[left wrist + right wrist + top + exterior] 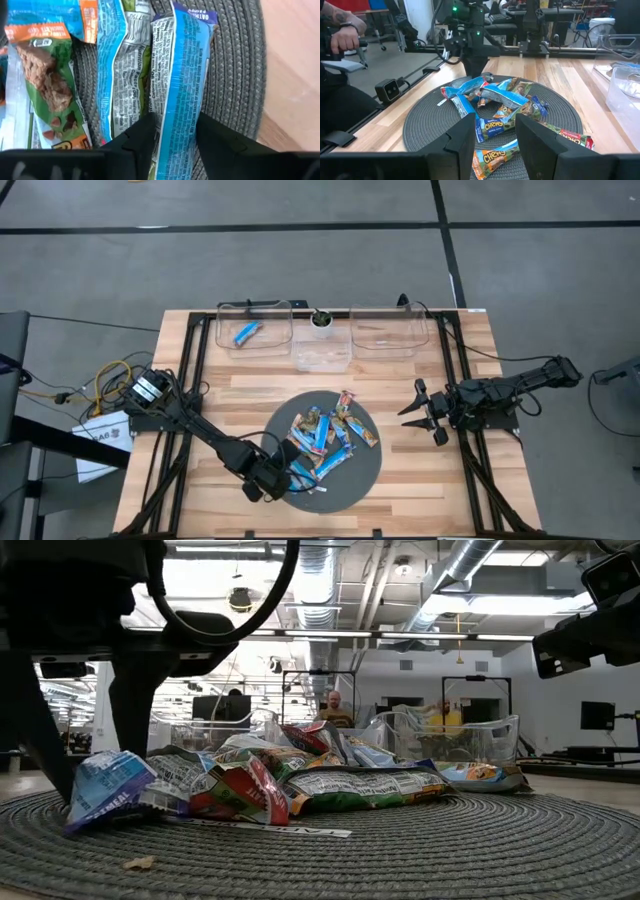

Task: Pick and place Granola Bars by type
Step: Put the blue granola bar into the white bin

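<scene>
Several granola bars [325, 438] in blue, blue-and-white and green-brown wrappers lie heaped on a round grey woven mat [365, 470]. My left gripper [175, 120] is at the heap's near-left edge, pointing steeply down, closing on a bright blue bar [181, 75] at the outside of the heap. That bar also shows at the left in the low view [105, 790]. One blue bar [245, 332] lies in the far-left clear bin [228, 340]. My right gripper [422, 412] waits open at the table's right, level, facing the heap [495, 125]. My left gripper has the blue bar's two long edges between its two fingers, near one end of the bar [175, 142]. The fingers [145, 131] come from above, slanting steeply down, and lie across the bar. The bar lies flat on the mat beside its neighbour.
Three clear bins stand along the far edge: left, a smaller middle one [322, 355] and right [388, 330]. A small pot [321, 320] stands behind the middle bin. A scrap of wrapper [285, 830] lies on the mat. A person's arm [342, 35] shows beyond the table's near edge.
</scene>
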`<state>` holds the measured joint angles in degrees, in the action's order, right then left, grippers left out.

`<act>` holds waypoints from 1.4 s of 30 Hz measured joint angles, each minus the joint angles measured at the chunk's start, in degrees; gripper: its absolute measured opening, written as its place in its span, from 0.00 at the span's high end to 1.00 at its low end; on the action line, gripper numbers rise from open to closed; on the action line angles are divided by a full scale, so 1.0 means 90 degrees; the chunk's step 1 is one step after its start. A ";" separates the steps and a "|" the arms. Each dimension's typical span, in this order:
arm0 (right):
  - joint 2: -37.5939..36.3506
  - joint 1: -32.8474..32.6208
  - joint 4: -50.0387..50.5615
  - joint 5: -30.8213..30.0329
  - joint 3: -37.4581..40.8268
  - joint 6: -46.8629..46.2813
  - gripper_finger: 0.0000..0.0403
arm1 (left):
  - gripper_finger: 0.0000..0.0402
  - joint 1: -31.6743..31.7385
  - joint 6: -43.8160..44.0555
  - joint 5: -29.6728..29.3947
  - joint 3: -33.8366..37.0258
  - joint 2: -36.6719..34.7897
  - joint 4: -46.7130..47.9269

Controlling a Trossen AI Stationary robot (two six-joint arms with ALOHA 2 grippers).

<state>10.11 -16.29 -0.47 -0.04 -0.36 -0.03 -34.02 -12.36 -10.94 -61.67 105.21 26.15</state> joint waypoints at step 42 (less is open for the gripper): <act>0.0000 -0.0002 0.0000 0.0001 0.0000 0.0000 0.67 | 0.92 0.0254 0.0675 -0.0035 0.0007 -0.0017 -0.4590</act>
<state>10.11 -16.32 -0.47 -0.04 -0.36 -0.03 -31.74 -6.28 -11.25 -61.60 105.06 -15.16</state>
